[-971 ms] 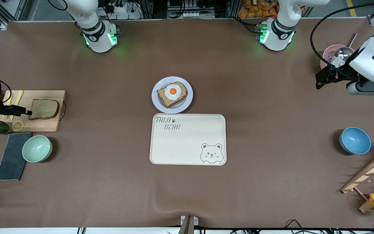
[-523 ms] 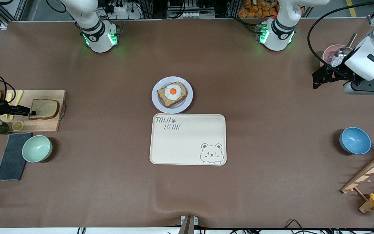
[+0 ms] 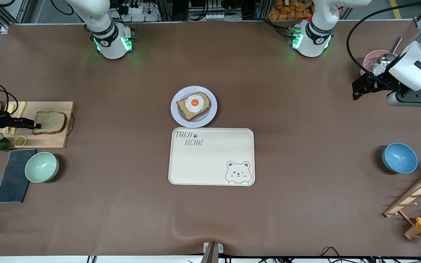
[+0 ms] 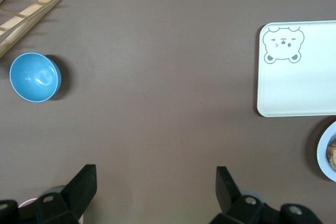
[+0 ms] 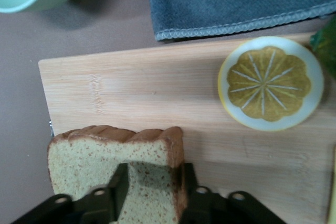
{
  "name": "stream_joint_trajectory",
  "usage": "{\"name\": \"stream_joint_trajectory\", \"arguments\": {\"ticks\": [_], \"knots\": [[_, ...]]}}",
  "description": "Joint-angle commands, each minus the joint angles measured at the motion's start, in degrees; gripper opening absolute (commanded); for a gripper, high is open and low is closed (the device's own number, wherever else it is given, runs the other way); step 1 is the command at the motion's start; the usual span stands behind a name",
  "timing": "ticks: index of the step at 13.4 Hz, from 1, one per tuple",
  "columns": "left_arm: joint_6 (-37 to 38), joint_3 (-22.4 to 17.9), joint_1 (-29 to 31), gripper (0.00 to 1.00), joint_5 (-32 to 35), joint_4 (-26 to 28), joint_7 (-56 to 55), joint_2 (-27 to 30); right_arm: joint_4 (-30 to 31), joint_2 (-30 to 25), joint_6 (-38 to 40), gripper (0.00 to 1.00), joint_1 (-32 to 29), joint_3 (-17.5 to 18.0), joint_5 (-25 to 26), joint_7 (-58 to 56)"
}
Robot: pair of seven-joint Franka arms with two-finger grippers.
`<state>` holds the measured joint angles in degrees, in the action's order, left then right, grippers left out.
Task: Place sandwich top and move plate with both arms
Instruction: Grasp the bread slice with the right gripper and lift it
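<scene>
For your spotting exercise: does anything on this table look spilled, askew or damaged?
Nothing stands out. The sandwich top lies flat on the cutting board, the right pincer at its edge; the egg toast sits intact on the plate.

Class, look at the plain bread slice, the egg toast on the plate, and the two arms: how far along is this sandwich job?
Done: nothing visibly finished. The plate with the egg toast sits just above the bear tray.

In hand: the right gripper is at the sandwich top on the cutting board, fingers either side of its edge.

Left: lift it, cap the egg toast, move the plate with both arms. The left gripper waits open.
</scene>
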<state>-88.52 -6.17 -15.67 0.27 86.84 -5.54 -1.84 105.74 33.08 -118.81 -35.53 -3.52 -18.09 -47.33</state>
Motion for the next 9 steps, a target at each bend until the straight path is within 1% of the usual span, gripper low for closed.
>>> {"name": "stream_joint_trajectory", "arguments": {"ticks": [1, 2, 4, 9], "knots": [[1.0, 0.0, 0.5, 1.00, -0.9, -0.4, -0.6, 0.3, -0.1, 0.4, -0.1, 0.21, -1.7, 1.1, -2.0, -2.8], [1.2, -0.1, 0.4, 1.00, -0.9, -0.1, -0.9, 0.3, -0.1, 0.4, 0.0, 0.13, -1.7, 1.1, -2.0, -2.8], [1.0, 0.0, 0.3, 1.00, -0.8, -0.5, -0.9, 0.0, -0.1, 0.7, 0.0, 0.00, -1.7, 1.1, -2.0, -3.1], [1.0, -0.1, 0.5, 1.00, -0.7, -0.4, -0.8, 0.3, -0.5, 0.3, 0.7, 0.00, -1.2, 1.1, -2.0, -2.9]]}}
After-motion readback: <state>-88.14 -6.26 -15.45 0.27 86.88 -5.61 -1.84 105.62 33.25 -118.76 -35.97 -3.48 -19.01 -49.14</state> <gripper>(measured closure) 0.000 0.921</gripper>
